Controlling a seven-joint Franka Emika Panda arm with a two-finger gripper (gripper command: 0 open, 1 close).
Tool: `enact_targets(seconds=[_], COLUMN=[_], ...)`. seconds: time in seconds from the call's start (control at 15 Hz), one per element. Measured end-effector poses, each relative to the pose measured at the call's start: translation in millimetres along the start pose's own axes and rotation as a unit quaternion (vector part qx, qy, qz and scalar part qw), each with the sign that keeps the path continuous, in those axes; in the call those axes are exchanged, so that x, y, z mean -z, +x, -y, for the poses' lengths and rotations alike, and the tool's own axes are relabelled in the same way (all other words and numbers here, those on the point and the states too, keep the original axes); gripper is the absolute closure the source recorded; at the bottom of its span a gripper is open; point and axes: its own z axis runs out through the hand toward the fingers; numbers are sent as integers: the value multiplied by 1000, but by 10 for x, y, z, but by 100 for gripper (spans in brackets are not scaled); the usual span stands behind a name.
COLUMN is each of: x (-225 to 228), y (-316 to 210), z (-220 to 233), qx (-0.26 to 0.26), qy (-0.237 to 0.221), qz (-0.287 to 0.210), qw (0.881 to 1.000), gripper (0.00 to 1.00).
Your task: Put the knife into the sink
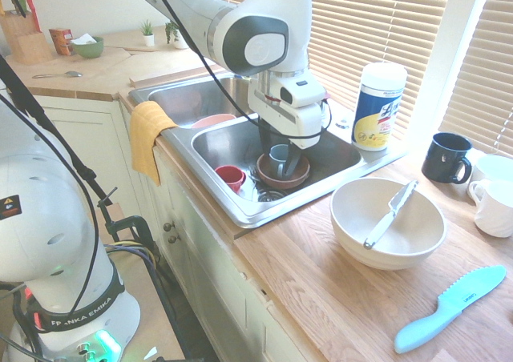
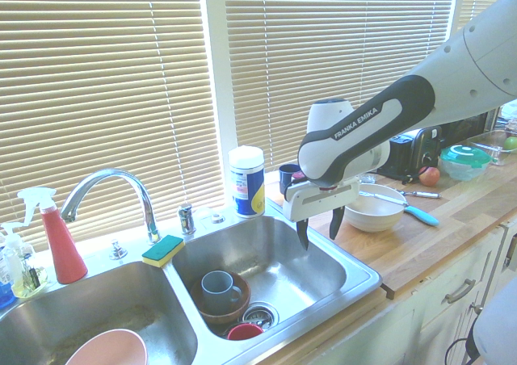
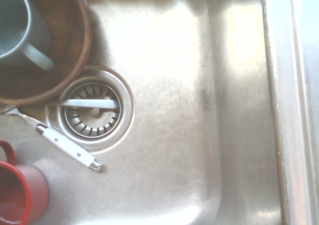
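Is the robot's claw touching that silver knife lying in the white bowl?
Apart. First exterior view: gripper hangs over the sink; knife rests in bowl.

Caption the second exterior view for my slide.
Open claw hovering empty over the sink; small knife resting on the white bowl.

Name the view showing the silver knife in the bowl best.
First exterior view: the silver knife lies close, whole, in the white bowl. Second exterior shows it small, distant; wrist view misses it.
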Motion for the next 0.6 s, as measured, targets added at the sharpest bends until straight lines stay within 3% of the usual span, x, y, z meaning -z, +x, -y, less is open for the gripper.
enact_targets(seconds=[0.2,0.4,0.6], x=[44,514,980], y=[43,390,831], z=[0,-100,-463], qx=[6,71,157], qy=[-2,-17,-27], qz=[-5,4,15], qw=[1000,997,987], gripper=[0,0,0])
